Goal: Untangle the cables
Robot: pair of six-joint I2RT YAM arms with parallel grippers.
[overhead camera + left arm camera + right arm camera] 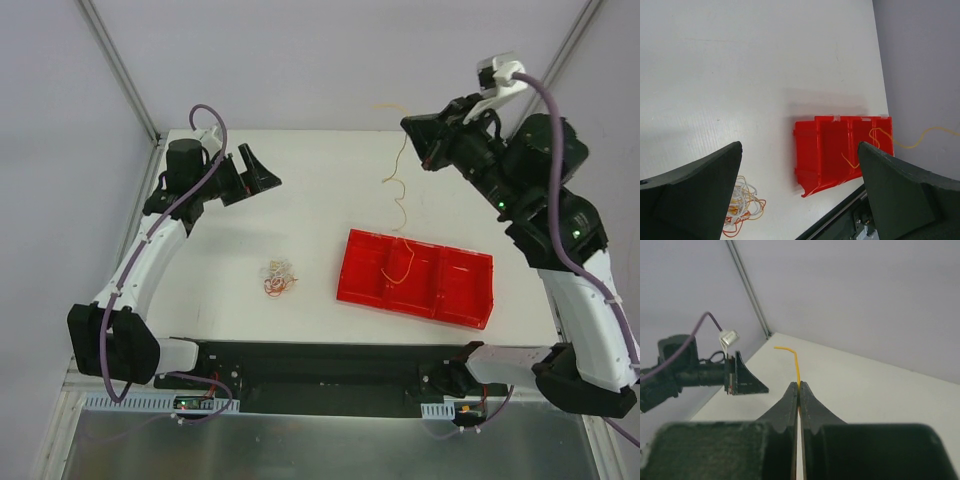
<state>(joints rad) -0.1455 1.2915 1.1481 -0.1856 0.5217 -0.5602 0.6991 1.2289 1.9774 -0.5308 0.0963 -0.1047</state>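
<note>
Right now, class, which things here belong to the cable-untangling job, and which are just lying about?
Job: small tangle of thin orange, white and red wires; thin yellow wire strand pinched in the right gripper; red plastic compartment tray.
Lying about: nothing.

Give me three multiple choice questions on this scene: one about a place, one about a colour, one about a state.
1. Where is the tangle of cables? A. on the table, left of the red bin. B. inside the bin. C. off the table.
2. What colour is the strand in the right tool? A. blue. B. yellow. C. green.
3. How is the left tool? A. shut on a cable. B. shut, empty. C. open, empty.
Answers: A, it lies on bare table beside the bin; B, a yellow strand leaves the closed tool; C, it gapes wide with nothing between.
</note>
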